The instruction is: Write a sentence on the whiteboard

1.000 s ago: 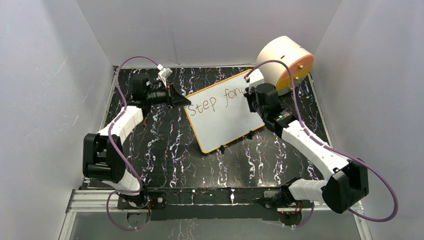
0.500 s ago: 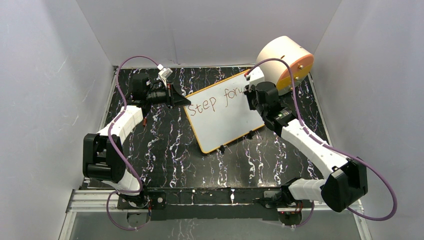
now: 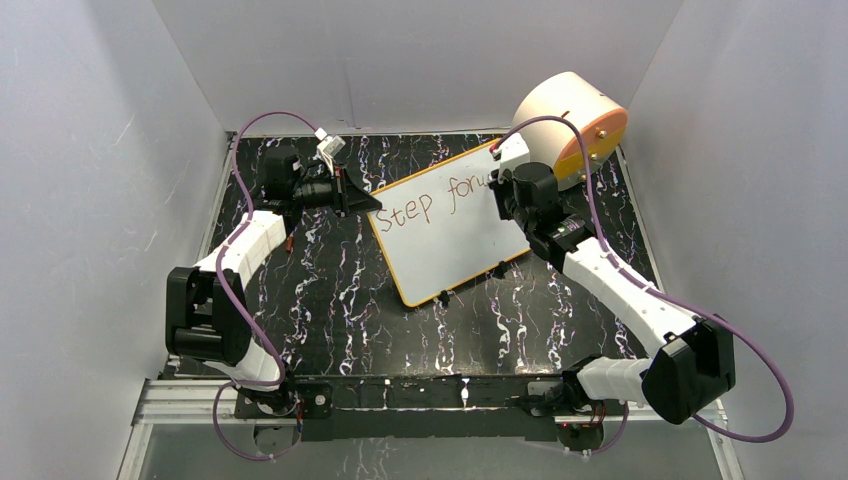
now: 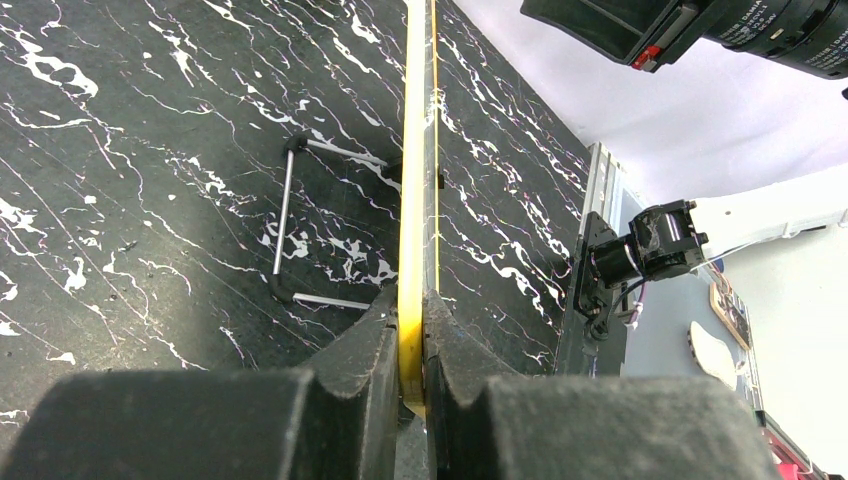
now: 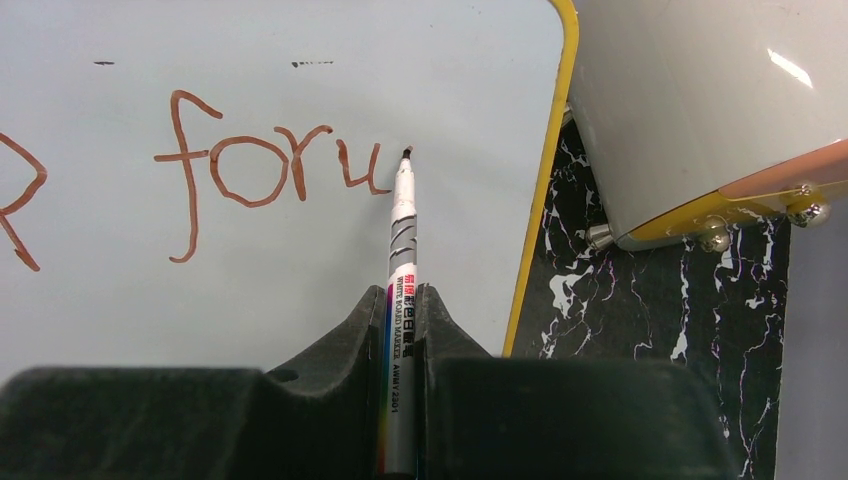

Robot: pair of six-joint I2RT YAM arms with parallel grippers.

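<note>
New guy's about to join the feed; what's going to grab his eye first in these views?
The whiteboard, askew in the middle of the table, carries reddish-brown writing reading "Step foru". At its last stroke sits the tip of the marker pinched in the right gripper, while the left gripper clamps the board's yellow frame at its left corner. Behind the board's far right corner stands a big peach-and-orange drum.

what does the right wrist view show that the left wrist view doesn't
Only right wrist: the right gripper shut on a marker, tip at the sentence's last stroke, and the drum beside the whiteboard. Only left wrist: the left gripper clamping the whiteboard's edge, and a wire stand on one side of it. Both: the whiteboard's yellow frame and the black marbled table.
</note>
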